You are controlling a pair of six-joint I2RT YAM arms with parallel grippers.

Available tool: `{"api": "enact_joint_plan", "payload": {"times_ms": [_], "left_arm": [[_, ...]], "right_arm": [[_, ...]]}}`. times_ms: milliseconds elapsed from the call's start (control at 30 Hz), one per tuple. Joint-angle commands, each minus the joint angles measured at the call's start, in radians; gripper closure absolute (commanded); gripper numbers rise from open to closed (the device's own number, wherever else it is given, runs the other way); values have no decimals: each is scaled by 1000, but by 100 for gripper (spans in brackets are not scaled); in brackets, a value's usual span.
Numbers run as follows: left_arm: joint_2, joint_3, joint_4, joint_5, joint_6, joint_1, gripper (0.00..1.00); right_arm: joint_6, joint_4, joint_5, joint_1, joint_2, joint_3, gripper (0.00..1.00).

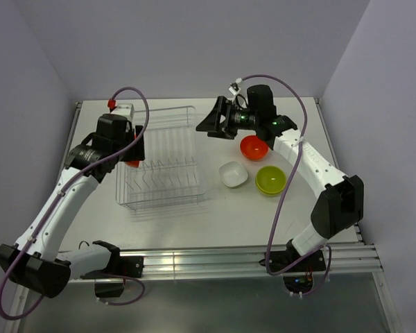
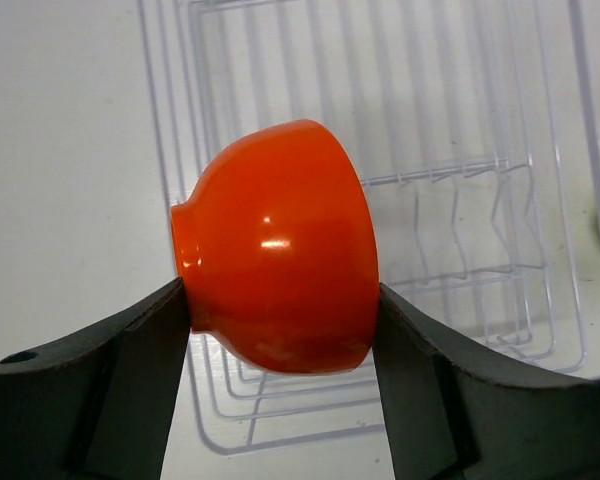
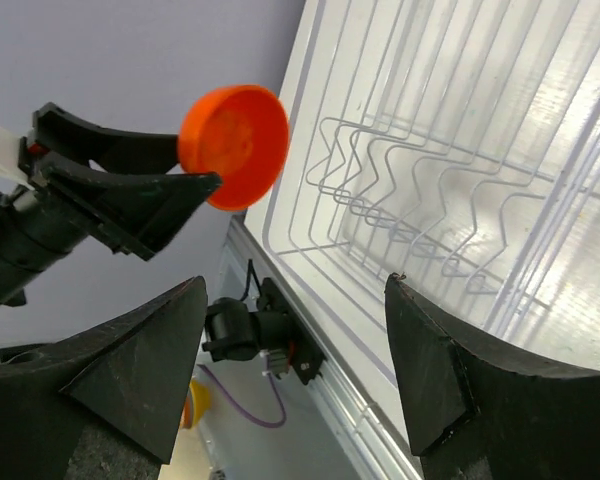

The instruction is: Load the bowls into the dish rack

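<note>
My left fingers [image 2: 120, 390] are clenched on an orange bowl [image 2: 280, 250] tipped on its side above the rack's [image 1: 168, 149] left edge, ridged rows lying just inward of it, while my right fingers [image 3: 130, 380] gape empty near its far-right corner.

The raised bowl [image 2: 275, 250] is glossy orange-red with pale glints; a second orange-red bowl [image 1: 254, 146], a white bowl [image 1: 233, 173] and a lime green bowl [image 1: 270, 180] are plain. The dish rack [image 1: 163, 163] is thin silvery wire, the desk [image 1: 222, 222] white, the cables [image 1: 132, 88] purple.
</note>
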Motion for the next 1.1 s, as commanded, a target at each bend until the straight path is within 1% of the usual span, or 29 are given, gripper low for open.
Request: {"api": "enact_joint_plan", "payload": {"times_ms": [0, 133, 167, 200, 233, 267, 300, 333, 367, 400, 433, 467, 500, 567, 600, 633, 700, 767, 800, 833, 933, 1067], "left_arm": [[-21, 75, -84, -96, -29, 2, 100], [5, 109, -173, -79, -152, 2, 100], [8, 115, -178, -22, -169, 5, 100], [2, 115, -178, 5, -199, 19, 100], [-1, 116, -176, 38, -210, 26, 100], [-6, 118, -175, 93, -221, 34, 100], [-7, 120, -175, 120, -246, 43, 100], [-9, 123, -178, 144, -259, 48, 100], [-9, 123, -179, 169, -273, 53, 100], [-3, 124, -184, 219, -302, 68, 100], [-1, 124, -194, 243, -313, 82, 100], [11, 126, -201, 278, -324, 97, 100], [20, 126, -207, 354, -333, 137, 100], [40, 121, -217, 442, -345, 181, 100], [44, 113, -217, 512, -364, 221, 100], [45, 97, -217, 539, -375, 238, 100], [48, 78, -210, 591, -404, 278, 100], [53, 60, -205, 664, -421, 313, 100], [56, 58, -205, 680, -425, 324, 99], [59, 57, -204, 715, -431, 335, 100], [60, 49, -205, 760, -457, 366, 100], [59, 23, -213, 827, -477, 378, 100]], "right_arm": [[-72, -27, 9, -19, -51, 43, 21], [-107, 27, -50, -14, -63, 15, 25], [-167, 36, -61, -10, -63, 12, 28], [-208, 21, -66, -3, -63, 23, 30], [-312, 1, -81, 18, -59, 34, 30], [-368, -23, -84, 29, -53, 46, 32], [-417, -61, -81, 38, -52, 60, 36], [-466, -77, -77, 49, -54, 64, 38], [-552, -88, -69, 67, -57, 69, 40], [-587, -99, -62, 76, -69, 72, 41], [-648, -96, -57, 87, -77, 72, 42], [-676, -88, -51, 107, -86, 69, 42], [-701, -50, -46, 119, -115, 43, 42], [-785, 8, -14, 147, -149, 6, 41], [-819, 36, -11, 183, -170, -12, 40], [-871, 35, -14, 205, -169, -8, 39], [-897, 12, -22, 246, -139, 29, 41], [-914, 24, -3, 311, -120, 34, 41], [-930, 16, 20, 358, -97, 49, 42], [-960, 10, 32, 383, -83, 57, 43], [-1011, -13, 86, 467, -36, 83, 44], [-1043, 12, 123, 515, 13, 101, 43]]}}
